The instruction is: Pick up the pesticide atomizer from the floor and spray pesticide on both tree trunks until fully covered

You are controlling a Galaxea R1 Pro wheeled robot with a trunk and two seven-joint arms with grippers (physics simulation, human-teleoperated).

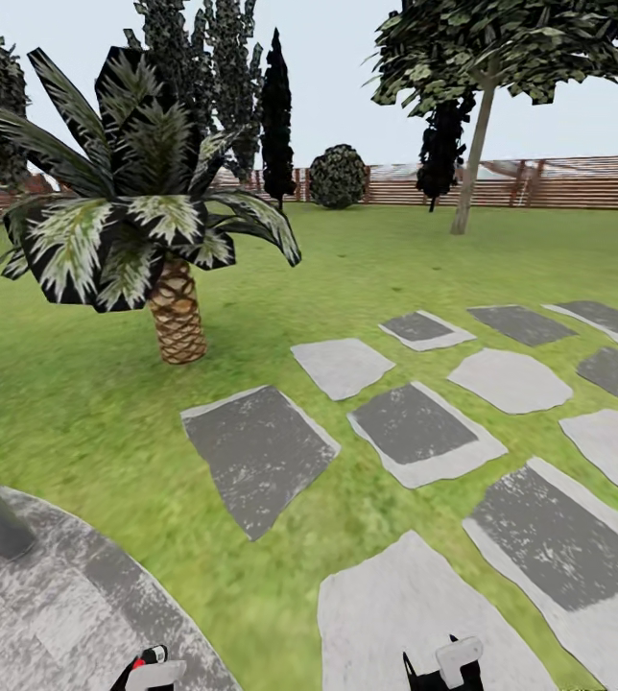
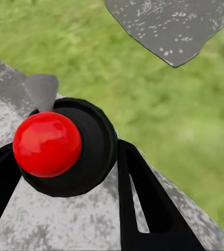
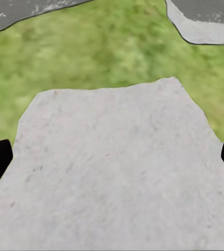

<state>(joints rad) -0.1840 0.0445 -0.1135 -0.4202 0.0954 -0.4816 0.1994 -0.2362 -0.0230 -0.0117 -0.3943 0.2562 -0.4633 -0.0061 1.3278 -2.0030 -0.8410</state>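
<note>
Your left gripper pinches the pesticide atomizer, black fingers flanking its red-topped black cap; in the head view the sprayer sits at the bottom edge, over the grey speckled paving. Your right gripper is spread wide, with nothing between its fingers, above a pale stepping stone. Beyond that paving, grass runs out to more stepping stones. Farther from the paving stands a spiky palm. Well past the palm, a leafy tree with a slanted trunk rises near the slatted wooden fence.
</note>
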